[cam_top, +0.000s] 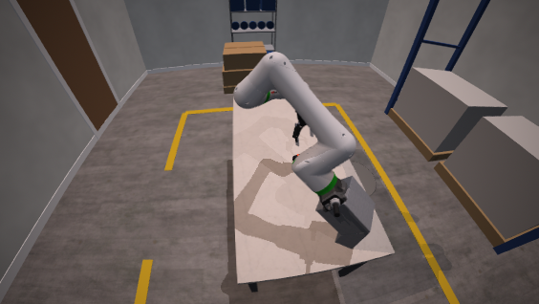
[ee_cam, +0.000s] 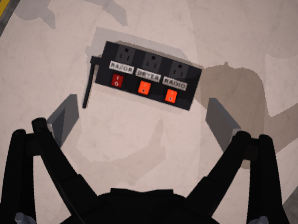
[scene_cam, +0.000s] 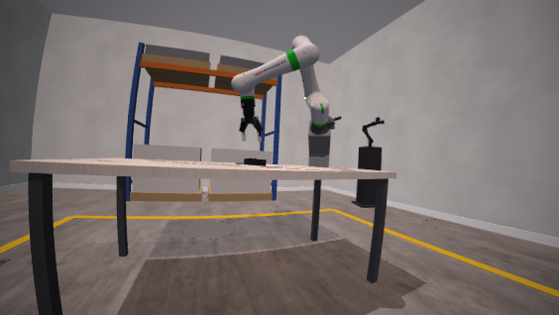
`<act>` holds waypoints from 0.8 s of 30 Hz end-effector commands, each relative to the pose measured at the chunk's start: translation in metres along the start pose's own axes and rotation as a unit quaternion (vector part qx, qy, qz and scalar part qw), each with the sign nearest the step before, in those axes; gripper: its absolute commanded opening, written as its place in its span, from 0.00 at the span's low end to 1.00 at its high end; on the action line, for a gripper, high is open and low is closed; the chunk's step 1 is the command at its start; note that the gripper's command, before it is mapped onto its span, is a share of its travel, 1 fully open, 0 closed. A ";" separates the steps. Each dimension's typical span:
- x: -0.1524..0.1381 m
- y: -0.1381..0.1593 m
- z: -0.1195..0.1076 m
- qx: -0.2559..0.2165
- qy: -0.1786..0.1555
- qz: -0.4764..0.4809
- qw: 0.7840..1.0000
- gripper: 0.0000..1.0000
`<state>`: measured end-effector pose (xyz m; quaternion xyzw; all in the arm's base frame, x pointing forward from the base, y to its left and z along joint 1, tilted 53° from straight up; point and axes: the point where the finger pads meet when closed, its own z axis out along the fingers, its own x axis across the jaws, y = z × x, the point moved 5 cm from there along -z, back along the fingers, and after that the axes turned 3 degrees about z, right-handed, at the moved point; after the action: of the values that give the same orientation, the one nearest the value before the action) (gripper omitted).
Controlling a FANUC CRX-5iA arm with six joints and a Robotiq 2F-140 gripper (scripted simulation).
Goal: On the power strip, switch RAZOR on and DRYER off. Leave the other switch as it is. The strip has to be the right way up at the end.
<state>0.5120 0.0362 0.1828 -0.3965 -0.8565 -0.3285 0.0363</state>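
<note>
Warehouse-like workshop, blue steel rack (scene_cam: pixel 133 99) with orange shelves holding large boxes (cam_top: pixel 449 107), stacked cartons (cam_top: pixel 244 57) by the back wall, yellow floor lines (cam_top: pixel 174 143), bare grey walls, concrete floor

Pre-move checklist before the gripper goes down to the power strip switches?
1. Gripper open and holding nothing: ok.
2. Power strip right way up, switches and labels facing up: ok.
3. Strip lying flat on the table: ok.
4. Strip in wrist view, ahead of the fingers: ok.
5. Label text readable, so RAZOR and DRYER are identified: ok.
6. Switch states: left rocker looks darker than the other two; which means on: cannot tell.
</note>
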 end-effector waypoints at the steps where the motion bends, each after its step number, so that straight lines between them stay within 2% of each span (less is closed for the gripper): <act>1: 0.000 0.000 0.000 -0.001 0.000 0.003 1.000 1.00; 3: -0.003 -0.007 0.000 -0.023 0.011 0.059 0.998 1.00; 5: -0.009 -0.016 -0.001 -0.062 0.029 0.152 0.986 1.00; 8: -0.015 -0.021 -0.005 -0.094 0.045 0.223 0.969 1.00; 10: -0.015 -0.021 -0.005 -0.094 0.045 0.223 0.969 1.00; 11: -0.016 -0.024 -0.005 -0.116 0.056 0.270 0.954 1.00; 24: -0.016 -0.024 -0.006 -0.117 0.057 0.273 0.953 1.00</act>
<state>0.5054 0.0114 0.1691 -0.5974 -0.6676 -0.4258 0.1266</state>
